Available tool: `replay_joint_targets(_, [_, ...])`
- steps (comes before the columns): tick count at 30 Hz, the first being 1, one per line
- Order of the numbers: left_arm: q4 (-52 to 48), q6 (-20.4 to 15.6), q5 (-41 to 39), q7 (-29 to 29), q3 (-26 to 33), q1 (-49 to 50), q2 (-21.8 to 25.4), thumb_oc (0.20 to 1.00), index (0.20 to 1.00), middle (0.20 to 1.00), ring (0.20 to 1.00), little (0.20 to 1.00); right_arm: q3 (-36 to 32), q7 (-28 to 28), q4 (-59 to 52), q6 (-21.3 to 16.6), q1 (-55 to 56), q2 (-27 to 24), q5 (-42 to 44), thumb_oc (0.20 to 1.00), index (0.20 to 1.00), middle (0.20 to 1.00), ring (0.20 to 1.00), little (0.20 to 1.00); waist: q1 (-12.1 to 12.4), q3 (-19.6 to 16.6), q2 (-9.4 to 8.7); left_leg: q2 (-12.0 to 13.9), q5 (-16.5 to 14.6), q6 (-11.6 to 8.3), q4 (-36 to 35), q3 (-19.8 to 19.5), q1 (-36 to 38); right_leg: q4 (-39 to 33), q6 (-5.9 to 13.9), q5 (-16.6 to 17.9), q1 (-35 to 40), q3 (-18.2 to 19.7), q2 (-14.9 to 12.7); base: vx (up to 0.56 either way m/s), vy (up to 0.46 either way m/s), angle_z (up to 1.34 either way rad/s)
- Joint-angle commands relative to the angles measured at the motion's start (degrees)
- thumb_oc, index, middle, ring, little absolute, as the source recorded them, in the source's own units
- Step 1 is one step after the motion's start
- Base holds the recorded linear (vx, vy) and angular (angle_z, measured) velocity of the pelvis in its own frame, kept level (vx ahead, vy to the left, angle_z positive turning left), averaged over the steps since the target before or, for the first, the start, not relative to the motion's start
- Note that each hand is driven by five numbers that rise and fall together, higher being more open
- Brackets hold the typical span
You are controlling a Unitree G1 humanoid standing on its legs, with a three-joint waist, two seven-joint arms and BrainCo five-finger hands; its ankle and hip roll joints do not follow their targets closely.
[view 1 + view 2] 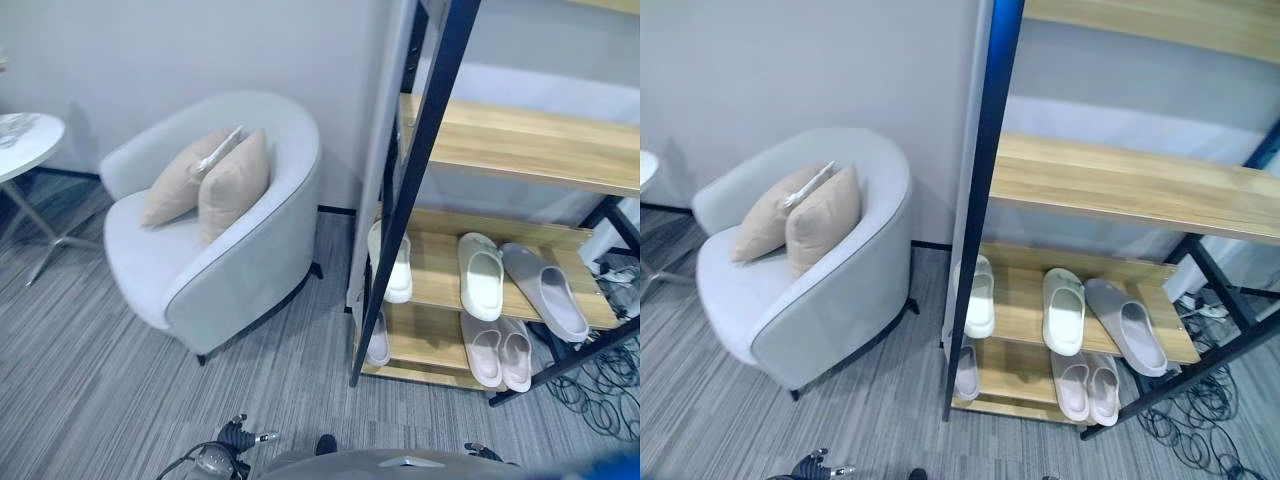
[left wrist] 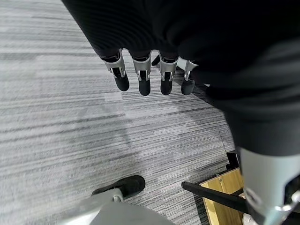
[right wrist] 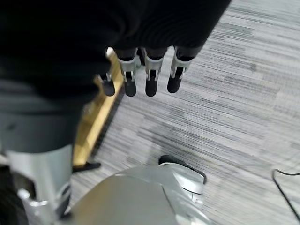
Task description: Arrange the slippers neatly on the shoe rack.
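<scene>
1. Slippers are in neither hand: the left hand (image 2: 152, 75) hangs with relaxed, straight fingers over bare carpet (image 2: 61, 117), holding nothing, and the right hand (image 3: 140, 77) hangs the same way, fingers loose and empty, near the rack's lower edge.

2. Both hands hang at the robot's sides, the right one near the rack, but both are moving, so I judge that a reach may be under way.

3. On the rack (image 1: 420, 150), the middle shelf (image 1: 440, 270) carries three slippers: a white one (image 1: 400, 265) at the left edge behind the black post, a white one (image 1: 481, 276) near the centre, and a grey one (image 1: 545, 290) just beside it, angled outward instead of parallel.

4. The bottom shelf (image 1: 425, 345) has a pale pair (image 1: 498, 350) side by side at the right and a single slipper (image 1: 378, 340) at the left, partly hidden by the post.

5. The pair looks tidy; the angled grey slipper and the split-up white ones seem to be what still needs straightening.

6. Left of the rack stands a grey armchair (image 1: 230, 260) with two beige cushions (image 1: 210, 180), and beyond it a round table (image 1: 25, 145).
</scene>
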Motion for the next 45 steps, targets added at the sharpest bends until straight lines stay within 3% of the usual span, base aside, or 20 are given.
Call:
replay_joint_targets(1, [0.6,-0.2,1.9,1.3,0.3,-1.9,0.2,1.0,1.0,1.0,1.0,1.0,-1.0,-0.7,-1.9,-0.6,-3.0,-3.9,-2.3,1.0,1.0,1.0,1.0,1.0,2.6,3.4,2.21,3.0,-7.3,-1.12,9.6,-5.9,0.1,-3.9,0.33,13.6,0.0,-5.1,-0.8,-0.07,-0.147,-0.56])
replay_joint_targets(3, [0.8,-0.5,1.2,1.4,1.3,-2.0,1.0,1.0,1.0,1.0,1.0,1.0,-1.7,-0.8,-1.5,-0.4,-2.9,-4.0,-2.6,1.0,1.0,1.0,1.0,1.0,2.5,3.6,3.11,4.3,-7.8,-1.45,10.2,-6.9,-0.1,-4.5,0.22,15.9,0.5,-5.1,-6.2,-0.05,-0.224,-0.03])
replay_joint_targets(5, [0.8,-1.1,0.6,1.6,1.6,-1.8,1.5,1.0,1.0,1.0,1.0,1.0,-3.1,-0.5,-1.2,0.0,-3.1,-5.0,-2.5,1.0,1.0,1.0,1.0,1.0,3.1,2.9,3.14,5.3,-7.9,-2.14,11.1,-7.2,-1.2,-7.3,1.3,21.7,1.8,-4.2,-11.7,0.01,-0.339,0.44])
replay_joint_targets(7, [0.9,-1.2,1.2,1.7,1.3,-1.9,1.6,1.0,1.0,1.0,1.0,1.0,-3.4,-0.4,-1.3,0.0,-2.9,-5.2,-2.5,1.0,1.0,1.0,1.0,1.0,3.3,2.2,1.8,5.4,-8.1,-2.97,11.7,-7.1,-1.7,-11.8,2.52,22.3,4.1,-1.4,-11.4,0.03,-0.355,0.09])
replay_joint_targets(8, [1.1,-1.2,1.3,1.6,1.4,-2.0,1.8,1.0,1.0,1.0,1.0,1.0,-3.4,-0.3,-1.2,0.2,-2.9,-5.2,-2.4,1.0,1.0,1.0,1.0,1.0,3.5,1.9,1.36,5.7,-8.4,-3.37,11.8,-7.1,-2.0,-13.0,2.98,20.7,4.7,-1.3,-10.8,0.0,-0.461,0.03])
replay_joint_targets(9, [0.9,-1.4,1.2,1.9,1.4,-2.1,2.0,1.0,1.0,1.0,1.0,1.0,-2.4,-0.3,-1.2,0.2,-3.4,-5.0,-2.6,1.0,1.0,1.0,1.0,1.0,4.0,1.8,0.53,7.5,-7.8,-4.71,12.4,-7.3,-2.5,-13.8,2.99,17.5,4.7,-1.6,-8.3,-0.01,-0.371,-0.04])
replay_joint_targets(10, [0.9,-1.4,1.2,1.9,1.4,-2.1,2.0,1.0,1.0,1.0,1.0,1.0,-2.4,-0.3,-1.2,0.2,-3.4,-5.0,-2.6,1.0,1.0,1.0,1.0,1.0,3.9,1.7,0.54,7.5,-7.8,-4.73,12.4,-7.3,-2.6,-13.8,2.97,17.4,4.7,-1.6,-8.3,-0.02,-0.497,-0.11])
replay_joint_targets(12, [0.2,-1.5,-3.5,0.8,2.0,-3.4,0.6,1.0,1.0,1.0,1.0,1.0,-0.1,-0.8,-1.6,-0.2,-4.6,-5.6,-4.0,1.0,1.0,1.0,1.0,1.0,4.2,2.3,0.33,12.0,-2.3,-7.75,12.1,-8.8,-3.3,-14.9,1.04,12.7,6.0,-4.4,-3.8,-0.01,-0.53,-0.05])
replay_joint_targets(15, [-0.2,-1.3,-7.2,0.5,3.6,-4.2,0.0,1.0,1.0,1.0,1.0,1.0,-0.4,-0.8,-1.3,-0.4,-4.9,-6.5,-3.8,1.0,1.0,1.0,1.0,1.0,4.2,2.3,-0.12,13.8,0.2,-8.62,11.6,-9.1,-3.5,-15.5,0.18,12.2,7.0,-6.5,-2.7,0.02,-0.284,0.8])
replay_joint_targets(16, [-0.3,-1.3,-9.2,0.3,4.3,-4.9,-0.6,1.0,1.0,1.0,1.0,1.0,-0.3,-0.7,-1.6,-0.5,-5.0,-6.9,-3.6,1.0,1.0,1.0,1.0,1.0,4.1,2.5,-0.66,14.6,2.8,-8.61,12.4,-7.2,-4.5,-16.2,-0.3,12.5,7.7,-8.4,-2.2,-0.02,-0.231,0.42])
replay_joint_targets(17, [-0.7,-1.2,-8.7,0.1,3.9,-5.2,-1.3,1.0,1.0,1.0,1.0,1.0,0.5,-0.7,-1.8,-0.4,-5.3,-6.7,-4.1,1.0,1.0,1.0,1.0,1.0,3.8,2.7,-1.45,13.8,1.2,-7.58,14.2,-2.7,-5.6,-16.9,-0.47,12.9,8.2,-10.0,-2.5,-0.04,-0.253,0.19])
replay_joint_targets(19, [-0.8,-1.1,-7.5,0.0,3.1,-5.2,-1.8,1.0,1.0,1.0,1.0,1.0,0.9,-0.8,-2.1,-0.5,-5.7,-6.4,-4.3,1.0,1.0,1.0,1.0,1.0,3.7,2.6,-1.7,12.3,-1.5,-6.84,16.8,0.1,-6.4,-16.6,-0.46,12.8,8.1,-10.8,-2.8,-0.02,-0.052,0.56])
replay_joint_targets(21, [0.1,-0.7,-6.8,0.2,2.0,-4.8,-2.9,1.0,1.0,1.0,1.0,1.0,1.2,-1.3,-2.7,-0.8,-6.3,-6.0,-4.4,1.0,1.0,1.0,1.0,1.0,4.3,2.0,-0.65,9.8,-3.7,-6.58,12.5,-3.3,-4.2,-15.9,-0.31,12.3,7.4,-9.4,-2.4,0.05,0.093,0.11])
replay_joint_targets(23, [0.8,-0.5,-6.4,0.0,2.0,-4.7,-2.8,1.0,1.0,1.0,1.0,1.0,1.3,-1.4,-3.2,-0.8,-6.3,-5.6,-4.4,1.0,1.0,1.0,1.0,1.0,3.7,1.4,-0.55,9.6,-4.5,-6.24,10.1,-3.6,-2.9,-16.1,-0.11,12.5,7.5,-9.2,-2.6,0.07,0.083,-0.13])
replay_joint_targets(24, [0.9,-0.5,-6.1,0.0,1.9,-4.6,-2.6,1.0,1.0,1.0,1.0,1.0,1.1,-1.6,-3.5,-1.0,-6.2,-5.4,-4.1,1.0,1.0,1.0,1.0,1.0,3.5,1.1,-0.57,9.3,-4.5,-6.02,9.7,-3.7,-2.5,-16.5,0.05,12.9,7.7,-8.9,-2.7,0.12,0.159,-0.17])
replay_joint_targets(27, [1.9,-0.8,-6.2,0.0,3.4,-3.9,-1.0,1.0,1.0,1.0,1.0,1.0,2.3,-1.1,-5.7,-2.2,-6.1,-2.4,-2.3,1.0,1.0,1.0,1.0,1.0,4.0,-0.9,-0.03,9.0,-2.8,-5.04,-1.6,-3.4,3.1,-19.6,1.55,14.2,9.0,-8.3,-2.8,0.11,0.23,-0.27])
replay_joint_targets(31, [0.3,-1.7,-2.5,-0.9,0.7,-4.6,-0.8,1.0,1.0,1.0,1.0,1.0,6.8,0.7,-11.9,-3.8,-5.2,-3.0,-4.7,1.0,1.0,1.0,1.0,1.0,3.8,-0.7,0.15,8.2,-3.0,-5.24,-1.6,-3.4,1.0,-23.9,2.41,15.7,8.7,-8.9,-3.2,-0.1,0.091,0.06])
replay_joint_targets(35, [-0.8,-2.8,1.9,0.0,-2.8,-4.5,-2.2,1.0,1.0,1.0,1.0,1.0,11.5,0.3,-15.6,-5.8,-3.4,-3.0,-10.6,1.0,1.0,1.0,1.0,1.0,2.4,1.9,1.67,7.9,-2.9,-5.26,-1.6,-1.9,-0.1,-25.9,2.86,17.3,7.3,-7.6,-3.6,-0.18,0.08,-0.17])
replay_joint_targets(43, [0.3,-3.1,5.1,0.0,-3.8,-2.3,-2.9,1.0,1.0,1.0,1.0,1.0,17.3,2.9,-27.2,-8.5,-5.8,-4.1,-11.2,1.0,1.0,1.0,1.0,1.0,3.3,2.2,2.24,8.1,-3.1,-5.43,-1.6,-1.5,0.4,-25.9,3.24,16.7,7.4,-7.3,-3.6,-0.03,0.018,-0.07])
replay_joint_targets(45, [-1.2,-3.8,5.5,1.1,-5.2,-2.7,-3.3,1.0,1.0,1.0,1.0,1.0,21.3,3.6,-36.9,-10.8,-8.0,-4.7,-10.7,1.0,1.0,1.0,1.0,1.0,3.8,2.3,2.17,8.2,-2.9,-5.57,-1.6,-1.9,0.3,-25.9,3.2,16.5,7.7,-7.6,-3.5,-0.01,0.007,0.04])
